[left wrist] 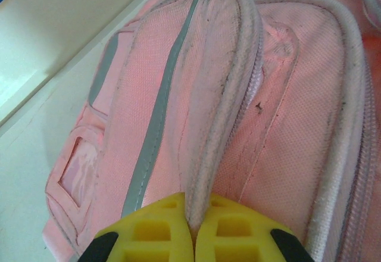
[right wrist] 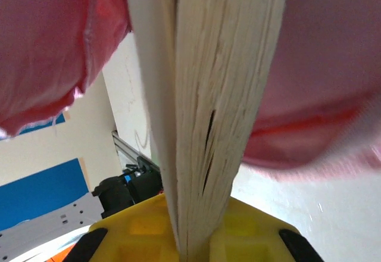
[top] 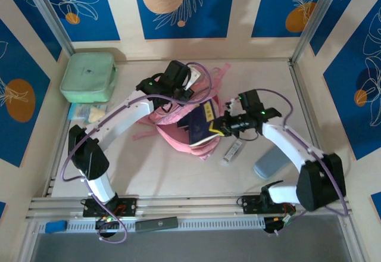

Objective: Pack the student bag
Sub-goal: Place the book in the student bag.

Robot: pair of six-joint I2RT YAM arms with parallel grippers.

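Observation:
The pink student bag (top: pixel 178 114) lies in the middle of the table with its mouth toward the right. My left gripper (top: pixel 181 89) is shut on a piped fabric edge of the bag (left wrist: pixel 223 95), pinched between the yellow fingers (left wrist: pixel 155 232). A dark blue book (top: pixel 201 125) sticks out of the bag's opening. My right gripper (top: pixel 221 128) is shut on the book's near end. In the right wrist view the book's page edges (right wrist: pixel 220 95) rise from between the yellow fingers (right wrist: pixel 256 232), with pink bag fabric (right wrist: pixel 53 41) on both sides.
A mint-green zipped case (top: pixel 88 75) sits at the back left, with a small clear packet (top: pixel 88 113) in front of it. A white tube-like item (top: pixel 233 150) and a grey-blue pouch (top: pixel 271 162) lie right of the bag. A blue eraser (top: pixel 55 226) rests on the front rail.

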